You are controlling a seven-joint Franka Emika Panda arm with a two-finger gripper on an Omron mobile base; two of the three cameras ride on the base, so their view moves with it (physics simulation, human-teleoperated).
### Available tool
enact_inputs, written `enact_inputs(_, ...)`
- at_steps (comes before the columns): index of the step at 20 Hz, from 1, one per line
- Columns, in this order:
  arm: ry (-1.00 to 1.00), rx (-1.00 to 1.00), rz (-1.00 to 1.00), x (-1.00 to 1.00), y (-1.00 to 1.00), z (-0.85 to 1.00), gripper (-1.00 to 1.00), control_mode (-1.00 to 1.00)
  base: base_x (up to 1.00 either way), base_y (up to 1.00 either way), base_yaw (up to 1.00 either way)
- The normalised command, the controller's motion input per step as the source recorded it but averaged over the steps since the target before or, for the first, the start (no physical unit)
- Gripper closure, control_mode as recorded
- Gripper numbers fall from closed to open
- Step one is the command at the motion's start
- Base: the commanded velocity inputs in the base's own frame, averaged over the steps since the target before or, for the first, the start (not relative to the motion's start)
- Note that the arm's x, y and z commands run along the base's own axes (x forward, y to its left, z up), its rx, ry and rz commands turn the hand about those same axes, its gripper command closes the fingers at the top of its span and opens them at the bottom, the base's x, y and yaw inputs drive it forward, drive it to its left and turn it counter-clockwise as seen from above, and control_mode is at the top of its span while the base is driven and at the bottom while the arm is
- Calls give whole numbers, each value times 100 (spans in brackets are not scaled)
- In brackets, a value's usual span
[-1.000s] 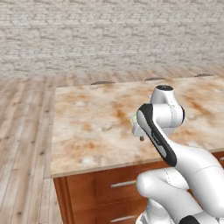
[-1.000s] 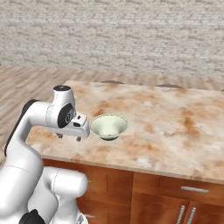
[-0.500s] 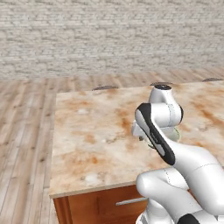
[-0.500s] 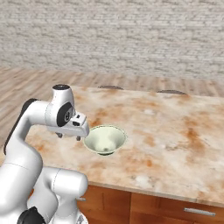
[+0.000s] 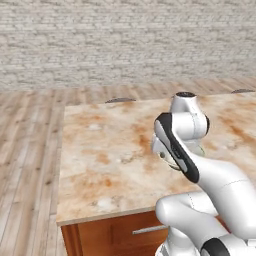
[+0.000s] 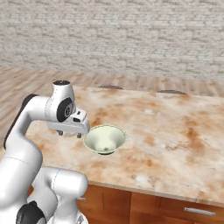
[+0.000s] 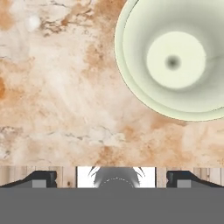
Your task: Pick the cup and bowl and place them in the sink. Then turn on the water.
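Hand view puts the bowl (image 7: 175, 59) in the upper right of my frame, cut off by the top and right edges, its pale cream-green inside facing the camera with a small dark spot at the centre of its flat bottom. It sits upright on the marbled tan-and-white worktop (image 7: 57, 87), which takes up most of the rest of the frame. My two dark fingertips (image 7: 41, 178) stand at the bottom left and bottom right, far apart, so the hand is released and grips nothing; the bowl lies up and to the right of the gap between them, not inside it.

From the right base view I see the hand (image 6: 72, 132) at centre left, hanging just above the worktop (image 6: 175, 144) and pointing down. The bowl (image 6: 105, 139) is immediately to its right at frame centre; I cannot tell whether the nearer finger touches its rim. The bowl stands close to the worktop's front edge, with wooden drawer fronts (image 6: 175, 208) below along the bottom of the frame.

From the left base view my own arm (image 5: 182, 145) blocks most of this. A sliver of the bowl (image 5: 199, 150) shows at centre right, just behind the arm. A brick wall (image 5: 125, 40) runs across the top and plank floor (image 5: 25, 165) down the left side.
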Motion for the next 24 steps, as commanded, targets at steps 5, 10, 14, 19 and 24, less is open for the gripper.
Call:
enact_inputs(5, 14, -30, -1, 52, 3, 12, -100, -100, 0, 0, 0)
enact_inputs(10, -1, -16, -4, 34, 5, -21, -100, -100, 0, 0, 0)
enact_inputs(14, -1, 0, 0, 52, 0, -18, -100, -100, 0, 0, 0)
enact_inputs(19, -4, 0, 0, 55, -1, -31, -100, -100, 0, 0, 0)
enact_inputs(24, -11, 0, 0, 24, -1, -39, -100, -100, 0, 0, 0)
